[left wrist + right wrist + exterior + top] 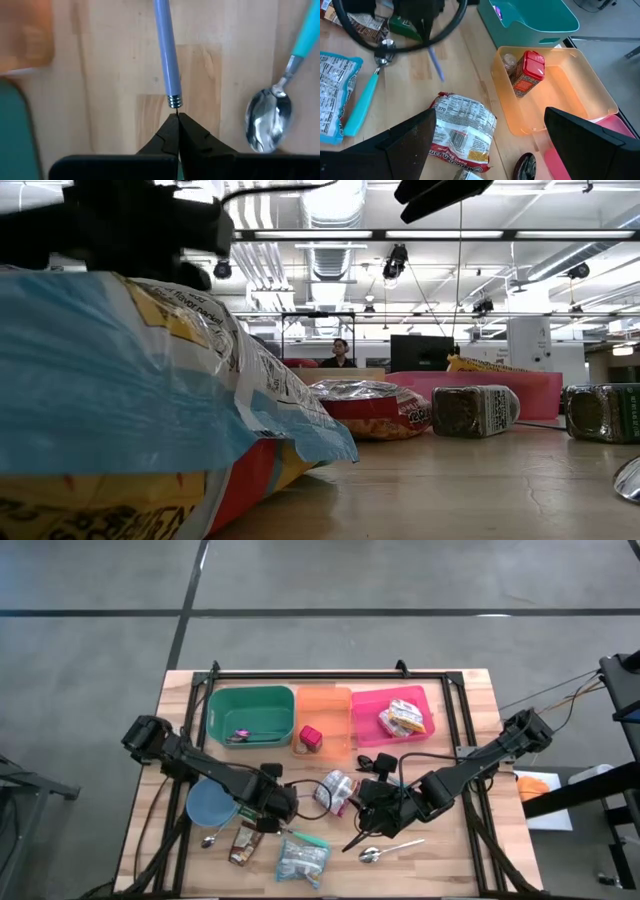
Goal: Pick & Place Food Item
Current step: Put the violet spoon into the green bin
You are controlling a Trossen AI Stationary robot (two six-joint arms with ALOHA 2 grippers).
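My left gripper (272, 810) is at the table's near middle, shut on a thin utensil with a lavender handle (166, 50). That handle also shows below it in the right wrist view (436, 62). My right gripper (495, 150) hovers open above a crinkled food packet (462, 127), touching nothing. A red-lidded jar (526, 72) stands in the orange bin (323, 720). A snack bag (402, 718) lies in the pink bin (420, 730). A blue-and-white packet (303, 858) and a brown packet (243, 840) lie flat near the front edge. My left gripper pinches the utensil's thin dark end just past the metal collar (173, 101), between its two fingertips (192, 131). The fingers come from above, pointing down, in line with the utensil. The lavender handle hangs below them; whether its lower end is off the table I cannot tell.
A teal-handled spoon (265, 120) lies on the wood beside the hanging handle, and a plain metal spoon (390, 850) lies near the front. A blue plate (213, 805) sits under the left arm. The green bin (250, 715) holds small items. A person stands far behind the table (340, 352).
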